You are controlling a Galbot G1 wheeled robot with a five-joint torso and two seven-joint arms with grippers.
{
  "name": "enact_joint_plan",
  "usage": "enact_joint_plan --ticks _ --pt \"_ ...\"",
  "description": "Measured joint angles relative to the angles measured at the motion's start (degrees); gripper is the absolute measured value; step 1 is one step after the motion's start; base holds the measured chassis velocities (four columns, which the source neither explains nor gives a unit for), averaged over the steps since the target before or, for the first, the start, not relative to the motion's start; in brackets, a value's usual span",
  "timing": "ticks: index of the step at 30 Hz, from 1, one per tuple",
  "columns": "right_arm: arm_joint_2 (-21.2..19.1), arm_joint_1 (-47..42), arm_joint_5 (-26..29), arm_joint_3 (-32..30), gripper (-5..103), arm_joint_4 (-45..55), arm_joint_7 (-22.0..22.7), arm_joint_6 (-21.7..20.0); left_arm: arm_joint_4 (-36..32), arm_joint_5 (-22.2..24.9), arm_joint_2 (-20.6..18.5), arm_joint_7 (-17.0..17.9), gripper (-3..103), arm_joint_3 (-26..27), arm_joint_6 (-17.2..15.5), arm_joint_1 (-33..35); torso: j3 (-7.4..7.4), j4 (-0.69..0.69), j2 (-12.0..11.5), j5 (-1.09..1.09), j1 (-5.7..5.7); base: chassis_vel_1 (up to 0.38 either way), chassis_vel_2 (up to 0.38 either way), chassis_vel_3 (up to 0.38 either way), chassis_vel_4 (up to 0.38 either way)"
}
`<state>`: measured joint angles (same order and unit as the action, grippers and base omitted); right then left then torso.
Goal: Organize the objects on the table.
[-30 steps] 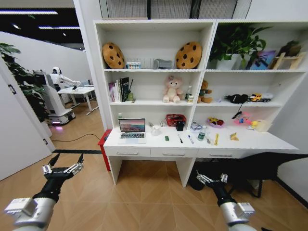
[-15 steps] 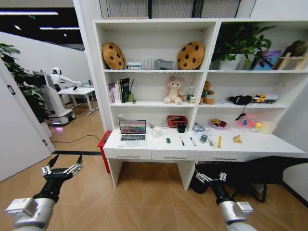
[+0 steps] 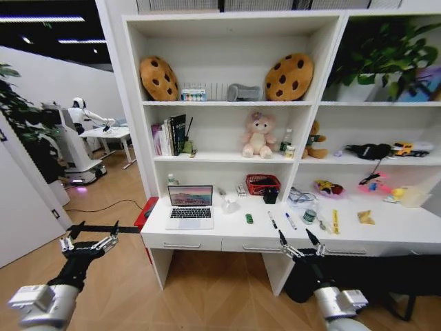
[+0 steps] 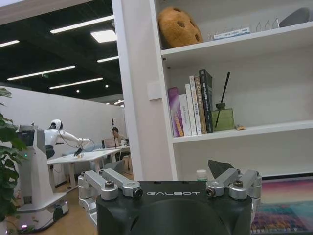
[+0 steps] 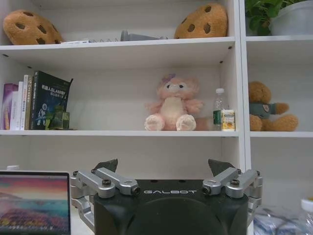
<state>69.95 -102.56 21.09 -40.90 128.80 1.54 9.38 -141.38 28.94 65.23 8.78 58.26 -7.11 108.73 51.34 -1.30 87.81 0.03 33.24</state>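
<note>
Head view: both the left gripper point(image 3: 88, 236) at lower left and the right gripper point(image 3: 298, 243) at lower centre are spread open and empty; a careless reach risks scattering the pens point(image 3: 280, 221) on the table point(image 3: 386, 231).

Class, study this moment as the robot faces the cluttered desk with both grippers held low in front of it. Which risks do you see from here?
1. The right gripper, open, sits level with the table edge and might strike it.
2. The laptop stands open; a careless grasp could strain the screen.
3. The pens, jar and small green item lie close together, so reaching for one may scatter the others.
The left gripper, open, hangs clear of the desk.
</note>
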Motion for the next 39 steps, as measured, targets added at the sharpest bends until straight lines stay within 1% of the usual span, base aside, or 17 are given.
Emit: enact_joint_plan --ticks 11,12,15,19,21,22,23,24,25,27,28,31,32,35,37,38,39 --pt "0.54 -2.12 -1.83 -0.99 100 3.6 -2.11 2.53 -0.3 0.34 -0.12 -0.11 97 0.48 0.0 0.05 0.03 0.03 -0.04 -0.02 0.09 -0.282 0.308 0.232 -0.259" --pt "0.82 -2.9 -2.18 -1.35 100 4.42 -2.48 2.71 -0.41 0.67 -0.43 -0.11 101 0.91 -0.05 0.02 0.02 0.01 -0.03 -0.02 0.07 -0.08 0.112 0.057 -0.025" --pt "1.15 -4.04 -2.54 -2.14 100 5.59 -2.52 2.8 -0.51 1.49 -2.34 -0.23 96 1.51 -0.46 -0.24 0.01 0.0 -0.02 -0.03 0.01 -0.053 0.022 0.003 -0.017" --pt "0.72 -3.77 -2.95 -3.64 100 4.77 -2.17 2.82 0.43 1.53 -5.02 -1.17 97 1.27 -0.75 -0.64 -0.02 0.02 0.05 -0.03 -0.09 0.073 -0.051 -0.064 0.048" --pt "-0.41 -2.72 -2.4 -4.91 100 2.71 -0.47 2.22 3.0 1.53 -10.29 -2.32 98 0.51 -1.03 -1.45 -0.02 0.02 0.05 -0.02 -0.09 0.077 -0.06 -0.074 0.067" --pt "-0.41 -2.72 -2.4 -4.91 100 2.71 -0.47 2.22 3.0 1.53 -10.29 -2.32 98 0.51 -1.03 -1.45 -0.02 0.02 0.05 -0.02 -0.09 0.051 -0.054 -0.074 0.067" --pt "-0.73 -2.41 -2.01 -5.17 100 2.07 0.08 1.82 3.93 1.65 -12.41 -2.54 98 0.42 -1.12 -1.85 -0.02 0.02 0.05 -0.03 -0.09 0.051 -0.054 -0.009 0.054" --pt "-1.11 -1.99 -1.67 -5.48 100 1.17 0.63 1.38 5.97 2.1 -16.7 -2.83 98 0.37 -1.24 -2.85 -0.01 0.02 0.04 -0.04 -0.07 0.0 0.0 0.0 0.0" --pt "-1.11 -1.99 -1.67 -5.48 100 1.17 0.63 1.38 5.97 2.1 -16.7 -2.83 98 0.37 -1.24 -2.85 -0.01 0.02 0.04 -0.04 -0.07 0.0 0.0 0.0 0.0" --pt "-1.25 -1.67 -1.72 -5.6 100 0.02 0.83 1.2 10.1 3.3 -24.32 -3.78 98 0.27 -1.3 -5.3 0.02 0.01 0.0 -0.03 0.01 0.0 0.0 0.0 0.0" --pt "-1.25 -1.67 -1.72 -5.6 100 0.02 0.83 1.2 10.1 3.3 -24.32 -3.78 98 0.27 -1.3 -5.3 0.02 0.01 0.0 -0.03 0.01 0.0 0.0 0.0 0.0" --pt "-0.51 -1.53 -2.38 -5.2 100 -0.77 0.84 1.19 15.35 4.53 -30.56 -5.77 98 -0.61 -1.51 -9.0 0.02 0.0 -0.01 -0.03 0.03 -0.022 0.007 0.014 -0.037" --pt "0.03 -1.36 -2.66 -4.84 100 -1.25 0.8 1.36 18.64 4.92 -33.5 -6.73 97 -2.61 -1.58 -12.14 0.02 0.01 -0.01 -0.04 0.03 0.0 0.0 0.0 0.0" --pt "0.29 -1.31 -2.8 -4.72 100 -1.51 0.77 1.48 20.52 4.95 -35.05 -6.88 97 -4.2 -1.62 -14.29 0.02 0.02 -0.01 -0.04 0.03 0.0 0.0 0.0 0.0" --pt "0.53 -1.14 -3.02 -4.42 100 -2.25 0.66 1.53 25.85 4.5 -39.74 -8.18 88 -10.75 -1.65 -21.84 0.02 0.0 -0.01 -0.04 0.02 0.0 0.0 0.0 0.0" --pt "0.46 -0.96 -3.07 -4.4 100 -2.5 0.66 1.53 27.33 4.39 -41.11 -8.75 82 -13.22 -1.65 -24.34 0.01 0.01 0.0 -0.03 0.01 0.0 0.0 0.0 0.0" --pt "0.46 -0.96 -3.07 -4.4 100 -2.5 0.66 1.53 27.33 4.39 -41.11 -8.75 82 -13.22 -1.65 -24.34 0.01 0.01 0.0 -0.03 0.01 0.0 0.0 0.0 0.0"
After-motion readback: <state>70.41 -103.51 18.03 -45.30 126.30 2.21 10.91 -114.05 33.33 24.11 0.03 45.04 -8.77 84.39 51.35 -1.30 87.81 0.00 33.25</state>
